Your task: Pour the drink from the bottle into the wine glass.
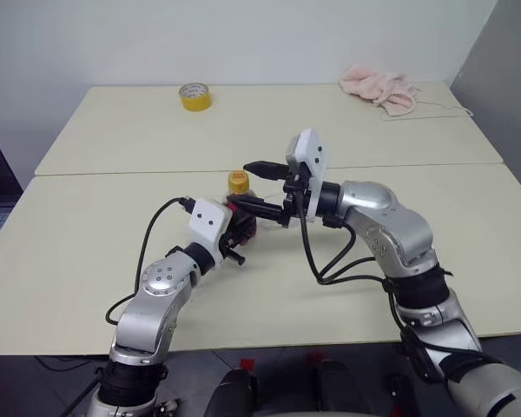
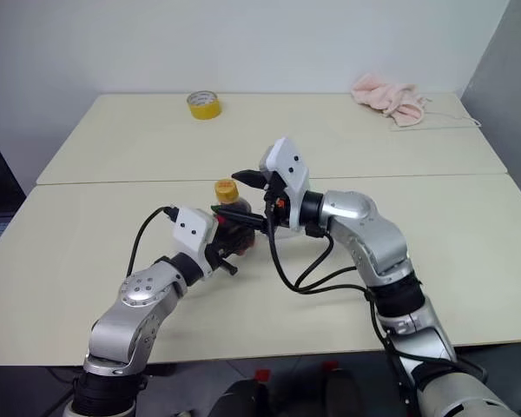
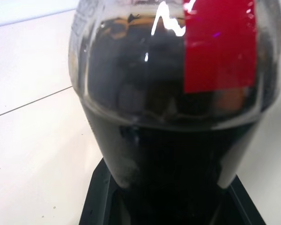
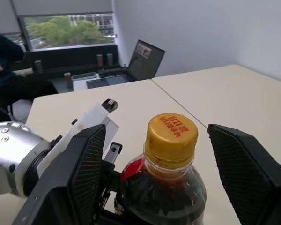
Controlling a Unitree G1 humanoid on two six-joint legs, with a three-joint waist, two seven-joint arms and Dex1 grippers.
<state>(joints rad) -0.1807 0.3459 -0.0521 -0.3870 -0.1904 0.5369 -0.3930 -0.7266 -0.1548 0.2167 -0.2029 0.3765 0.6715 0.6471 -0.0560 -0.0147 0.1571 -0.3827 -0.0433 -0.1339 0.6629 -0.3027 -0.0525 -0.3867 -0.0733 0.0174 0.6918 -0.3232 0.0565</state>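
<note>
While my left gripper (image 1: 241, 228) has its fingers tight around the bottle (image 4: 165, 187), the bottle stands upright just above the desk (image 1: 87, 261), near the middle. My right gripper (image 4: 165, 154) has its fingers wide, one on each side of the cap (image 4: 172, 132), not touching it. If they close crooked, the cap may slip and the drink (image 3: 178, 154) may spill.

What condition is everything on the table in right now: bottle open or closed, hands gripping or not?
bottle: upright, held, mostly full of dark drink.
cap: on the bottle.
left gripper: shut on the bottle's body.
right gripper: open, one finger either side of the cap, not touching.
tape roll: lying flat at the far side.
pink cloth: crumpled at the far corner.
</note>
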